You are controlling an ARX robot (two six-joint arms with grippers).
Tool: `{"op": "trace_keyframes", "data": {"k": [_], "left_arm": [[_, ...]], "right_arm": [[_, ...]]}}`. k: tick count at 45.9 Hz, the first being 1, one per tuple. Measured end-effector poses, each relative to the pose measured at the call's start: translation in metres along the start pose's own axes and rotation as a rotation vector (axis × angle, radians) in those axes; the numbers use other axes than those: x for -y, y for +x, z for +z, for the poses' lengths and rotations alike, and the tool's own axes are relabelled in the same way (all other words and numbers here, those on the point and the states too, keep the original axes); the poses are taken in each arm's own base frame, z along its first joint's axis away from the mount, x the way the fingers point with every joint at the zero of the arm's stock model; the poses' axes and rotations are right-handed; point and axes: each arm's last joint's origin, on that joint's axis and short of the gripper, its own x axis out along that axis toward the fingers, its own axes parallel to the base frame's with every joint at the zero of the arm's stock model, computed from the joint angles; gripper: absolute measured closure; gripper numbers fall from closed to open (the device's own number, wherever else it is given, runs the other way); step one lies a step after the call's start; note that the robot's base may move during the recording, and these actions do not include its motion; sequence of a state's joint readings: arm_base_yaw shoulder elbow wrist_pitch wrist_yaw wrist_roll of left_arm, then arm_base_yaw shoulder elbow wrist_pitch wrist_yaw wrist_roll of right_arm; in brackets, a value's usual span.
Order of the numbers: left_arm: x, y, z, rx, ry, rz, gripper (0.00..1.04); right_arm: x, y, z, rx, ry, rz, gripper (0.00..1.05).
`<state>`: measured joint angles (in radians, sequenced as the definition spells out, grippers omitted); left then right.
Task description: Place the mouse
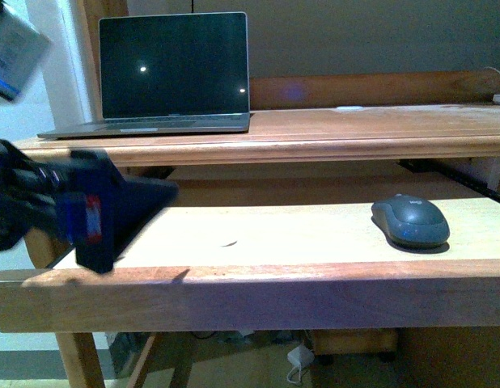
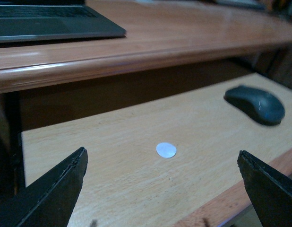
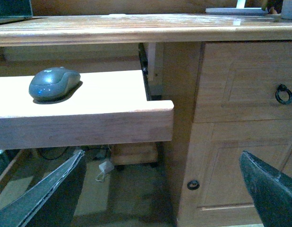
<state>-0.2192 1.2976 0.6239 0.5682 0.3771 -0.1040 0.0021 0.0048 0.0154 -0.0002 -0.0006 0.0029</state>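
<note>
The mouse [image 1: 412,220], a dark grey dome, lies on the right part of the pull-out wooden shelf [image 1: 258,238] under the desk top. My left gripper [image 1: 129,222] hovers blurred over the shelf's left end, open and empty, well apart from the mouse. In the left wrist view the mouse [image 2: 255,104] lies far off to one side beyond the open left gripper [image 2: 162,189]. My right gripper [image 3: 162,189] is open and empty, below and in front of the shelf's right end. From there the mouse [image 3: 54,84] shows up on the shelf [image 3: 89,123].
An open laptop [image 1: 173,69] with a dark screen stands on the desk top [image 1: 355,129]. A small white round spot [image 2: 166,150] marks the shelf. Right of the shelf are a drawer with a ring handle [image 3: 283,94] and a cabinet door knob [image 3: 193,184]. A white adapter [image 3: 106,168] lies on the floor.
</note>
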Motion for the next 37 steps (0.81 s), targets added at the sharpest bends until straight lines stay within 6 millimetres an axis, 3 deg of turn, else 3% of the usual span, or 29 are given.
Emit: {"op": "trace_keyframes", "data": {"k": [11,18,26,37], "left_arm": [[0.026,-0.073,-0.018,0.008,-0.299,0.226,0.08],[0.043,-0.117,-0.03,0.066,-0.327,0.306,0.09],[0.051,-0.153,-0.055,0.154,-0.031,0.546,0.37],[0.04,-0.161,-0.071,0.145,0.082,0.57,0.76]], "right_arm": [[0.0,0.0,0.0,0.0,0.0,0.0,0.07],[0.0,0.0,0.0,0.0,0.0,0.0,0.07],[0.0,0.0,0.0,0.0,0.0,0.0,0.07],[0.0,0.0,0.0,-0.001,0.0,0.0,0.07]]}}
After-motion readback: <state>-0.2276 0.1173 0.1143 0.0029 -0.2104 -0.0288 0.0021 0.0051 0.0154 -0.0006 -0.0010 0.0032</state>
